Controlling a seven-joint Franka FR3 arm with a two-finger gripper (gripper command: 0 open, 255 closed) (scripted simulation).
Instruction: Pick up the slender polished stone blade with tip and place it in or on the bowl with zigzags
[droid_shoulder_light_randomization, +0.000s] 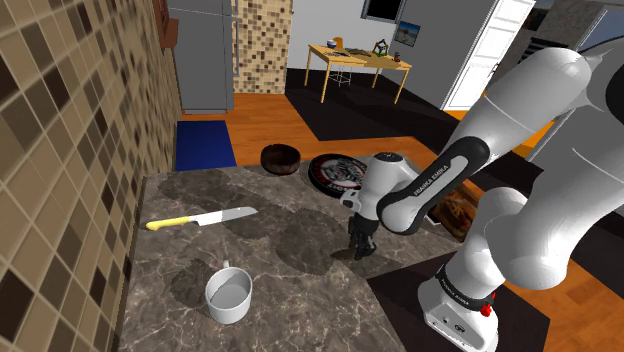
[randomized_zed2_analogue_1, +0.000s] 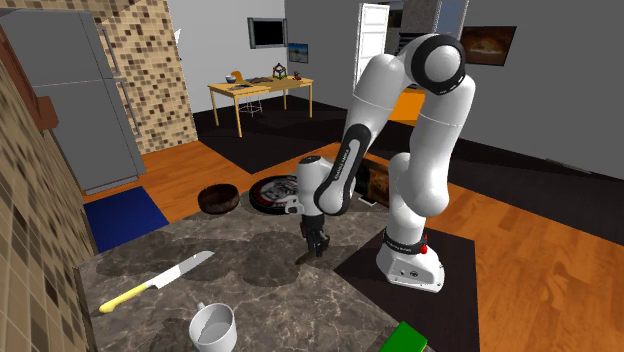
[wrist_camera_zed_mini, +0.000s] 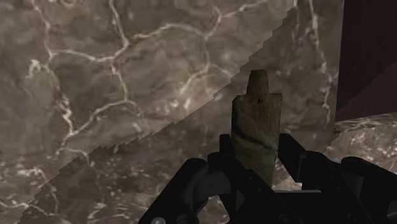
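In the wrist view a slender mottled olive-brown stone blade (wrist_camera_zed_mini: 257, 121) with a narrow tip stands between my black fingers, and my gripper (wrist_camera_zed_mini: 257, 156) is shut on its lower part. In the shoulder view the gripper (droid_shoulder_light_randomization: 362, 246) points straight down at the dark marble counter (droid_shoulder_light_randomization: 290, 240), close to the counter's right edge. It appears the same way in the second exterior view (randomized_zed2_analogue_1: 314, 250). A round black bowl with white and red markings (droid_shoulder_light_randomization: 335, 172) (randomized_zed2_analogue_1: 272, 192) lies on the counter near its far edge, behind the gripper.
A yellow-handled knife (droid_shoulder_light_randomization: 200, 219) lies on the counter toward the tiled wall (droid_shoulder_light_randomization: 60, 150). A white mug (droid_shoulder_light_randomization: 229, 294) stands near the front. A dark brown bowl (droid_shoulder_light_randomization: 282, 157) sits beside the patterned one. The counter drops off just right of the gripper.
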